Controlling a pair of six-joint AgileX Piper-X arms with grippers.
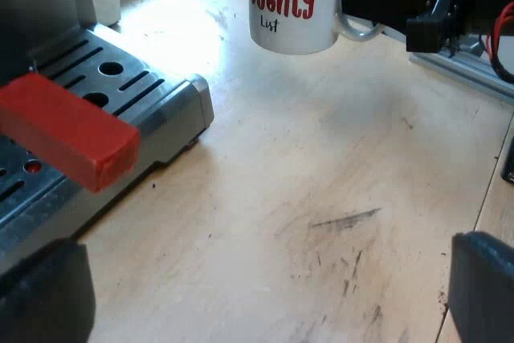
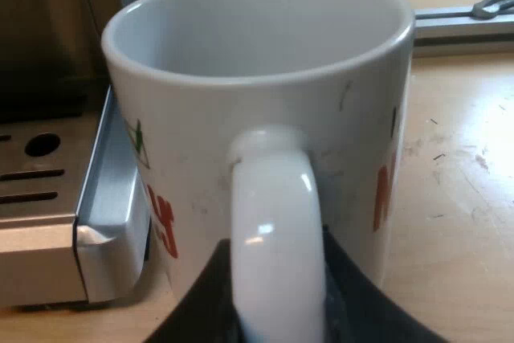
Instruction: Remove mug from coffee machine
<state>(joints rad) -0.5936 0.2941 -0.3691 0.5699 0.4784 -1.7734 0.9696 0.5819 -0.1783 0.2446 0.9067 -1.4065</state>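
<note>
White ceramic mug point(image 1: 289, 6) with red lettering held upright above pale wooden table point(image 1: 321, 198), beside grey metal drip tray point(image 1: 161, 106).
Right wrist view: right gripper point(image 2: 277, 319) clamped on the mug's handle, a black finger at each side. Left wrist view: left gripper point(image 1: 265, 295) spread wide, empty, over the table; red handle end point(image 1: 68, 130) above the tray.

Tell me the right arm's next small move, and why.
Probably lower the mug to the table with the right gripper still shut on the handle. It clasps the handle from both sides, and the mug appears to hang above the wooden table, beside the machine's drip tray rather than on it, so it can be set down there.
</note>
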